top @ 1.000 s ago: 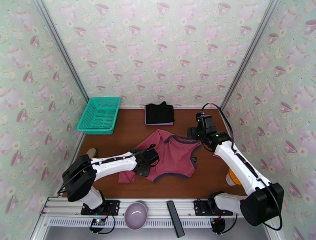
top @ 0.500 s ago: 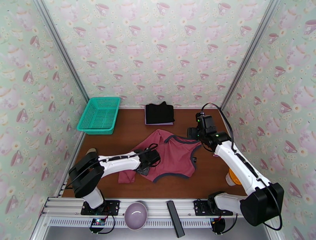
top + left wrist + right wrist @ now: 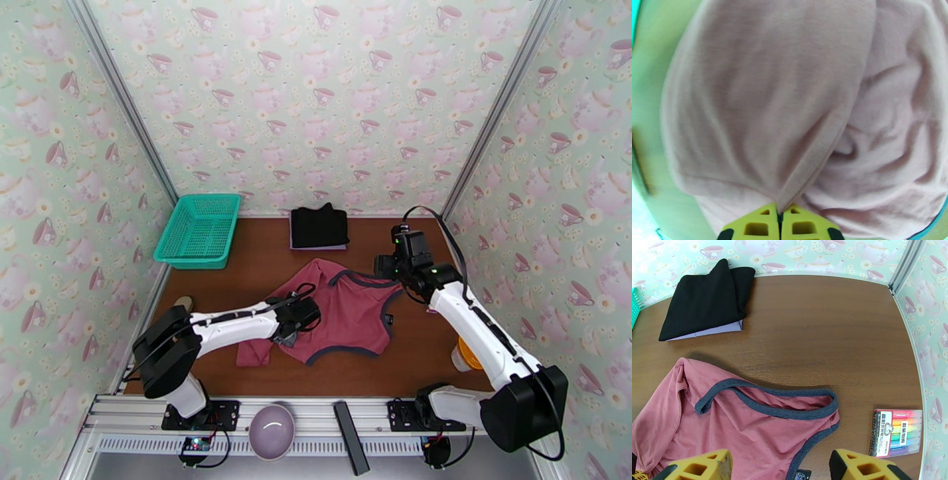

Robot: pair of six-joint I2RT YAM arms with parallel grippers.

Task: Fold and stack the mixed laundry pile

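basket [image 3: 199, 229] far left, folded garment [image 3: 318, 226] behind sleeveless top [image 3: 347, 312], marker pack [image 3: 896, 432] right of top

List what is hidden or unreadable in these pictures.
- Lavender cloth: right wrist view, a thin edge shows; the black garment covers the rest.
- Red top: right wrist view, bottom edge cuts off its near part; left wrist view, blurred close-up.
- Orange object: top view, partly behind the right arm, unidentifiable.
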